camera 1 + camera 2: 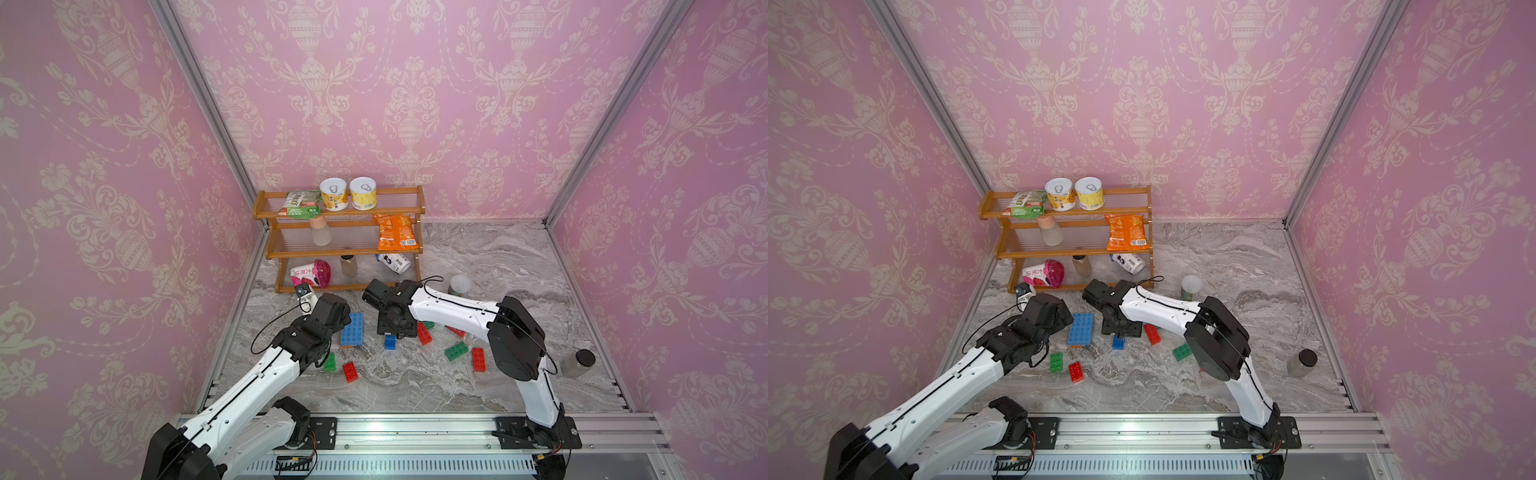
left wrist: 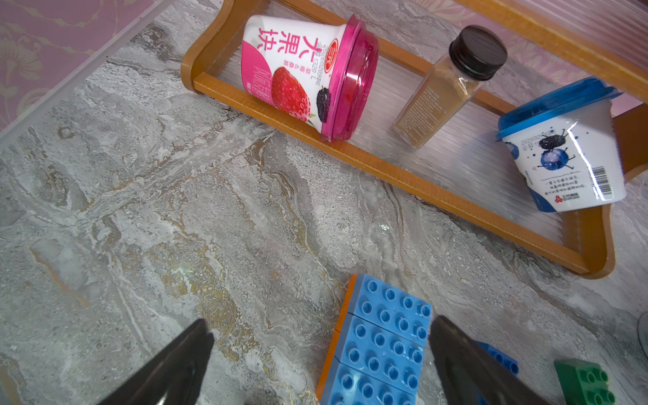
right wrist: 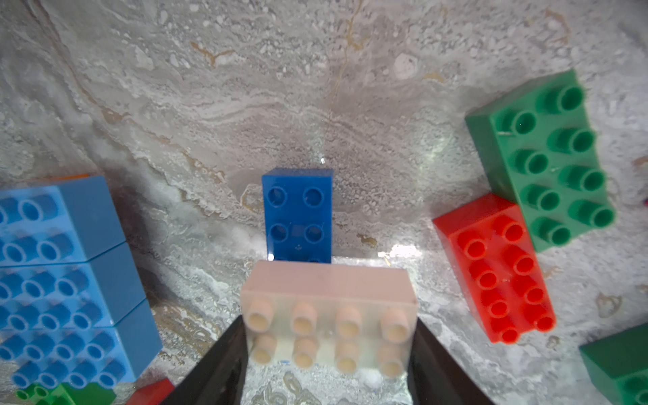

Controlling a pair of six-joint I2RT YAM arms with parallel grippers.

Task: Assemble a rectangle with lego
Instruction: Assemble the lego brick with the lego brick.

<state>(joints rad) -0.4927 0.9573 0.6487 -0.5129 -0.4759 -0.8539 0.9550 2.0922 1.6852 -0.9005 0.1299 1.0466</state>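
A flat light-blue lego slab of three joined bricks rests on an orange layer on the marble table. My left gripper hangs open well above the table, up and to the left of the slab, touching nothing. My right gripper is shut on a pale, translucent brick, held above the table to the right of the slab. Just beyond the held brick lies a dark blue brick. In both top views the pale brick is hidden under the right wrist.
Loose red and green bricks lie to the right; more red and green ones lie near the left arm. A wooden shelf with cups and a bottle stands behind. Two jars stand on the right.
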